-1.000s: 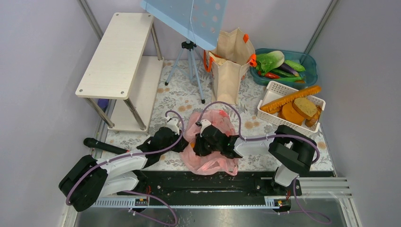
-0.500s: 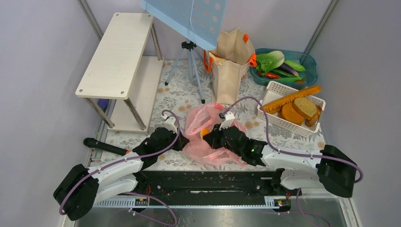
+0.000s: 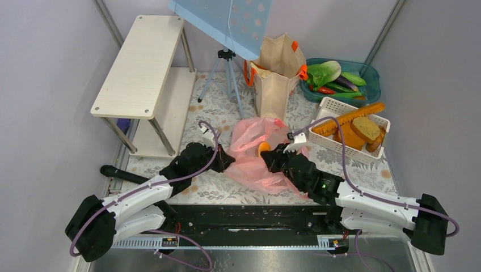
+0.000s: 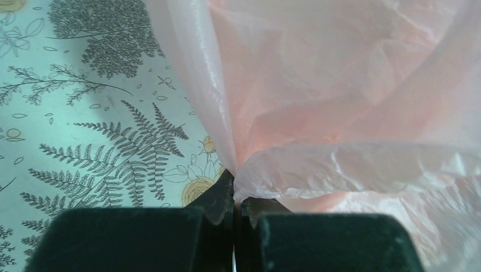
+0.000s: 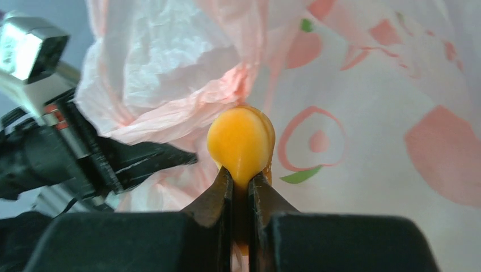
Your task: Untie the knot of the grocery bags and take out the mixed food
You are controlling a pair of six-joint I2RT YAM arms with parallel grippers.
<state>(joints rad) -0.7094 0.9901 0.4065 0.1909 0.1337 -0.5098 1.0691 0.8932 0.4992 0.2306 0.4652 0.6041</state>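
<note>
Pink, thin, crinkly translucent plastic grocery bag [image 3: 255,156] lies open on the fern-printed tablecloth [image 3: 215,113] between the 2 arms, near the beige tote with orange handles [image 3: 276,76]. The left gripper [image 4: 235,195] is clamped shut on a gathered fold of the bag's film at its left edge. The right gripper [image 5: 241,181] is closed on a small, smooth orange-yellow toy food piece [image 5: 241,139], held just at the bag's mouth, so 1 item of the mixed food is leaving. The pinch looks deep, well over the piece; it could still squirt free and fall back in. If film drags along, the bag may tear or slip from the left jaws.
</note>
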